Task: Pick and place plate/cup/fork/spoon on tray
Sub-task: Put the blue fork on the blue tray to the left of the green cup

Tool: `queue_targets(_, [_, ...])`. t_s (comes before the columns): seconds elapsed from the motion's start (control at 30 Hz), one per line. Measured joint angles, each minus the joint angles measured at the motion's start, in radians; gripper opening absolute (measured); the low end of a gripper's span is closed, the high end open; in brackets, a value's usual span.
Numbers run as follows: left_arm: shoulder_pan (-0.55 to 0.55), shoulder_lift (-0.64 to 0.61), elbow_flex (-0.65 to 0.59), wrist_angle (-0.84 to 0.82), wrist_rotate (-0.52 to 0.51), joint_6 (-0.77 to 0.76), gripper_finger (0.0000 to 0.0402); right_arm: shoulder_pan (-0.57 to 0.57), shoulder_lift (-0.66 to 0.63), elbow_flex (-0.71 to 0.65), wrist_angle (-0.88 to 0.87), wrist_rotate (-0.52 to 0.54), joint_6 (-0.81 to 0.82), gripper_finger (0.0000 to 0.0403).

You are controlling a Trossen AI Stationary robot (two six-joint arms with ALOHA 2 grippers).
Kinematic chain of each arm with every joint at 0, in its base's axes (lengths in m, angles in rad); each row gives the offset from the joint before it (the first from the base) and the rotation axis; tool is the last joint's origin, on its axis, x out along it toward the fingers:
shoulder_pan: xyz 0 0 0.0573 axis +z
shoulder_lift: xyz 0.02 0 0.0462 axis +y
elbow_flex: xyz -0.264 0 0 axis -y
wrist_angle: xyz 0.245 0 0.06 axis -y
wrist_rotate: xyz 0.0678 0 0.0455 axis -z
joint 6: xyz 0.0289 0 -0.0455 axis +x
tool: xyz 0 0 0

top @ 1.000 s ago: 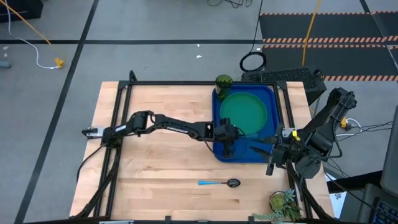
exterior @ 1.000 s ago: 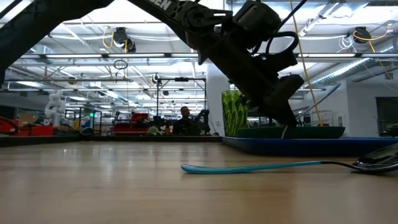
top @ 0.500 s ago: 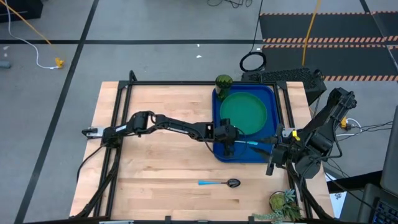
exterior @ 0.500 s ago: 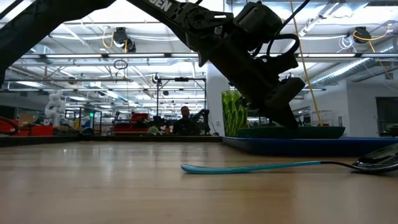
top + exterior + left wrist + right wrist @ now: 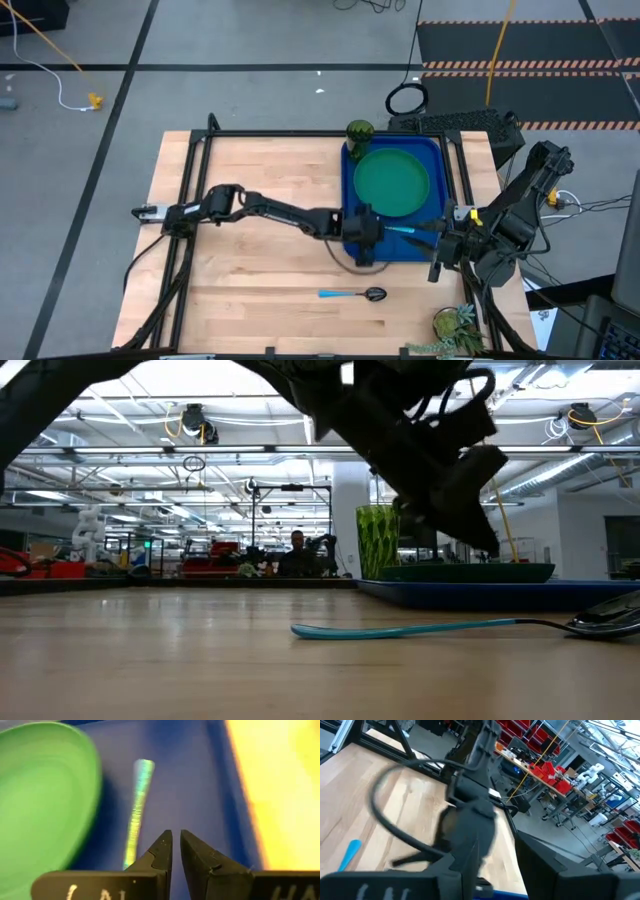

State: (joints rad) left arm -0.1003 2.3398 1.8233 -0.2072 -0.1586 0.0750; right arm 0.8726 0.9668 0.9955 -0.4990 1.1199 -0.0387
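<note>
Spoon (image 5: pixel 354 294), slim, with light blue handle and dark oval bowl, lies crosswise on the bare wood, toward the table's front edge from the left gripper (image 5: pixel 364 238), the nearer claw, whose fingers are nearly shut on nothing. That gripper hangs over the royal-blue rectangular plastic tray (image 5: pixel 435 150) edge, the light-blue-handled fork (image 5: pixel 398 230) lying just beside the round green plastic plate (image 5: pixel 390 183). The right gripper (image 5: pixel 436 262) waits by the tray's right corner; its fingers' state is not clear.

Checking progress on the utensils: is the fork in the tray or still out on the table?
In the tray. The fork lies on the tray floor beside the plate; the nearly closed left gripper holds nothing.
</note>
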Motion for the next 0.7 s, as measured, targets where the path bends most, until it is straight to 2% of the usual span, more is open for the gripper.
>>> queue_targets(0.17, [-0.033, -0.007, -0.001, -0.071, -0.034, -0.007, 0.0042, 0.0, 0.0, -0.001, -0.005, -0.027, 0.022, 0.0123])
queue_targets(0.3, [-0.033, -0.03, 0.0, -0.157, -0.034, -0.041, 0.0042, -0.011, 0.0, -0.001, -0.075, -0.061, 0.164, 0.0123])
queue_targets(0.47, [-0.037, -0.197, 0.0, -0.366, -0.062, -0.142, 0.0042, -0.078, 0.002, -0.058, -0.151, -0.233, 0.35, 0.0123])
queue_targets(0.7, [-0.076, -0.326, -0.001, -0.5, -0.25, -0.138, 0.0042, -0.221, 0.002, -0.203, -0.171, -0.508, 0.463, 0.0097])
